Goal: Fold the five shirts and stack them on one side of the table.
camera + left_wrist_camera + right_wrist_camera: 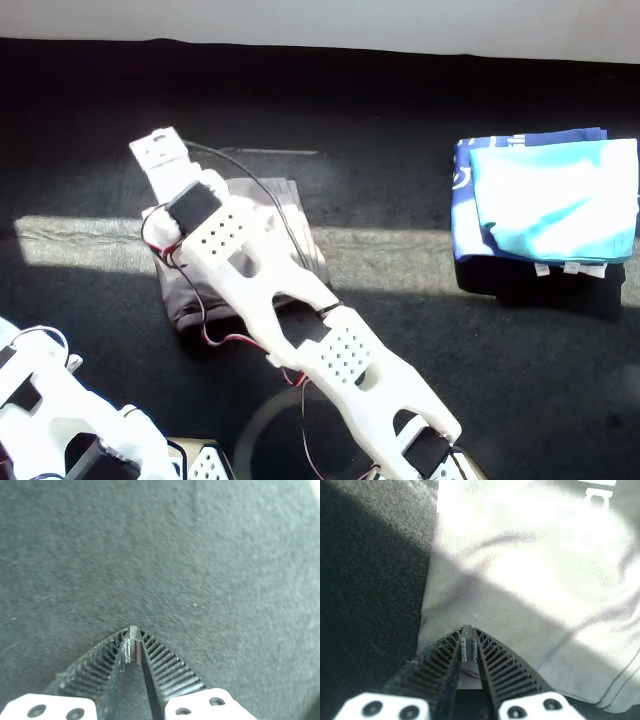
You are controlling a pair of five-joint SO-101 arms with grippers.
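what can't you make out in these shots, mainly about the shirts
1. High view: the right arm lies across the grey shirt, hiding how neatly it is folded.
2. High view: under the cyan shirt lie a blue shirt and a black shirt; any others between them are covered by those above.
3. Right wrist view: the right gripper has its tips shut over the grey shirt, and they hide whether fabric is pinched.

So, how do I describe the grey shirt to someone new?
On the dark table, find the long white arm reaching across the middle. The grey shirt lies folded under its far end. It is the only shirt apart from the stack, and the only grey one.
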